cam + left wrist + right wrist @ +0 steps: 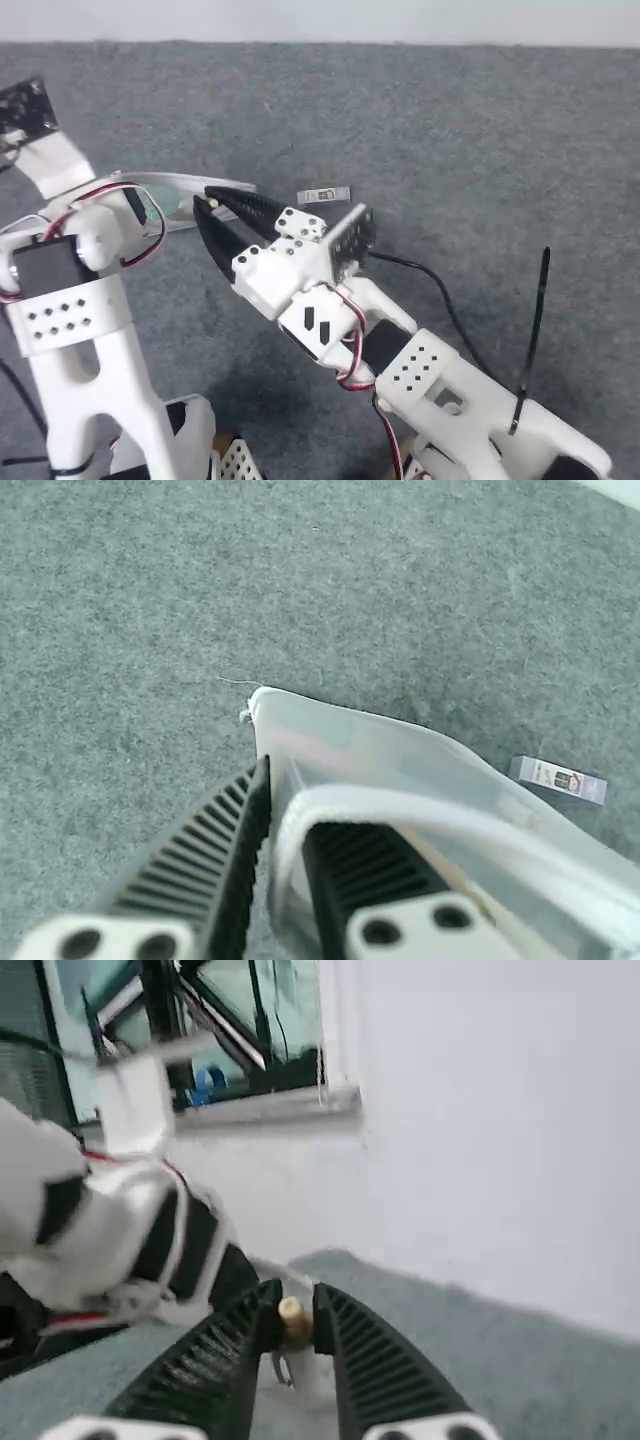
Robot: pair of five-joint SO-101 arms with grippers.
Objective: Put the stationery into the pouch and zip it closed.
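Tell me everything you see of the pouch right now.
The pouch is clear, soft plastic with a white zipper band along its mouth. The left gripper clamps its rim near one corner; the right gripper pinches the brass-coloured end of a pen. Whether it is zipped shut cannot be told.

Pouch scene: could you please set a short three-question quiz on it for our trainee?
1. True or false: the left gripper clamps the pouch by its edge.
2. The right gripper pinches: A the zip pull, B a pen, C a ruler?
3. Fill in: the small box lies ___ the pouch.
Key: 1 true; 2 B; 3 outside.
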